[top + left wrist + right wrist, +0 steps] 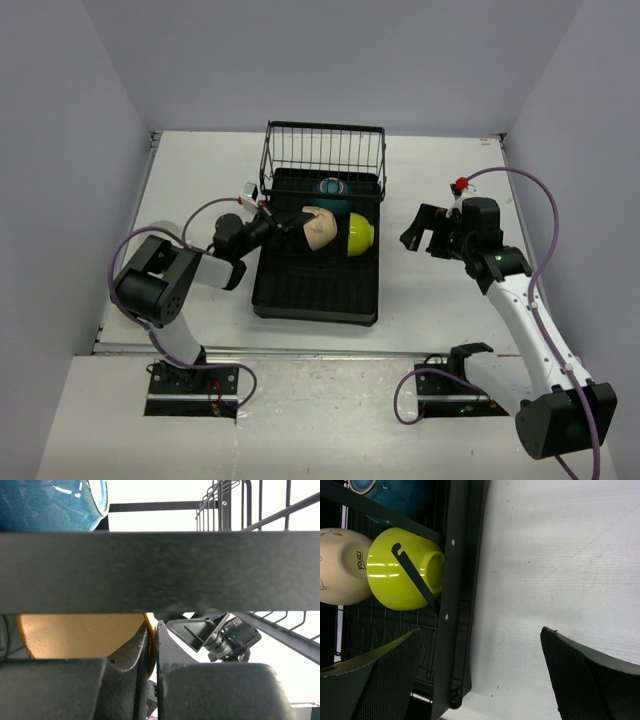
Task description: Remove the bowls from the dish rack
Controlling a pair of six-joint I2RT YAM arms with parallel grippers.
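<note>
Evidently early: the cream bowl (320, 228), lime bowl (360, 233) and dark blue bowl (330, 187) all sat in the dish rack (310, 290), left tool (272, 226) pinching the cream one's rim, right tool (425, 232) wide, empty.

Bright even light, soft shadows, glare streaks on lime bowl (400, 575)

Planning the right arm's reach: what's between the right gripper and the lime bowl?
The black side wall of the dish rack and bare white table; the right wrist view shows it.
</note>
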